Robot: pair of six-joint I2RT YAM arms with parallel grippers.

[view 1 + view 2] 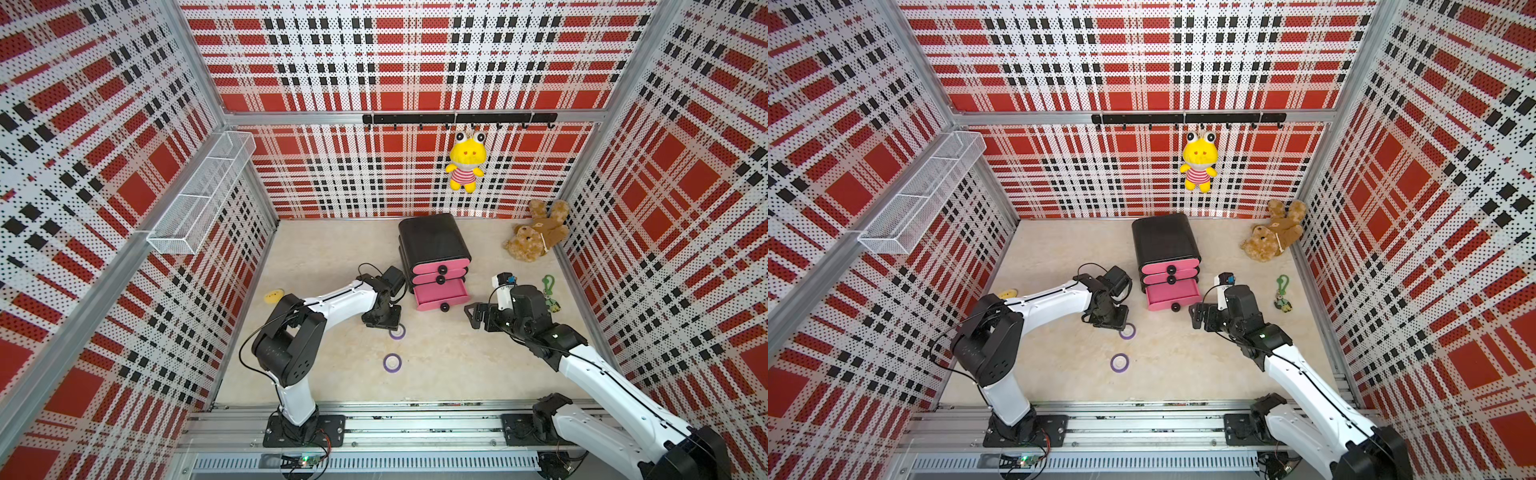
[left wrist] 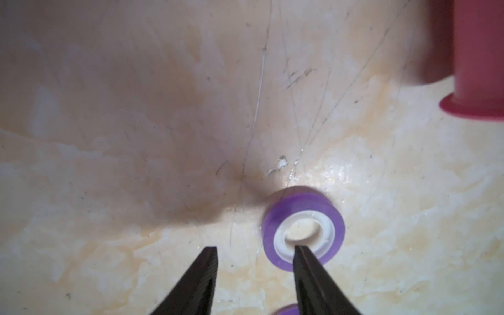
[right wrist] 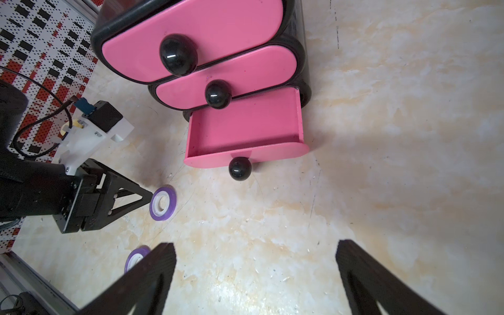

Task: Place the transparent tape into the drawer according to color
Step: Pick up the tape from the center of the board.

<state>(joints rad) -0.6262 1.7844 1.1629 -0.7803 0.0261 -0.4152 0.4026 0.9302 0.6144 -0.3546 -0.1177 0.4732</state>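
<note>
Two purple rolls of transparent tape lie flat on the table in front of the drawer unit. My left gripper is open over the farther roll. One fingertip sits at the edge of the roll's white core. The other rests on bare table, apart from the roll. The nearer roll lies free. The bottom pink drawer is pulled out, and no tape shows inside it. My right gripper hangs wide open to the right of the drawer, holding nothing.
The black drawer unit has its two upper pink drawers shut. A teddy bear lies at the back right and a green keychain by the right wall. A small yellow item lies at the left. A wire basket hangs on the left wall.
</note>
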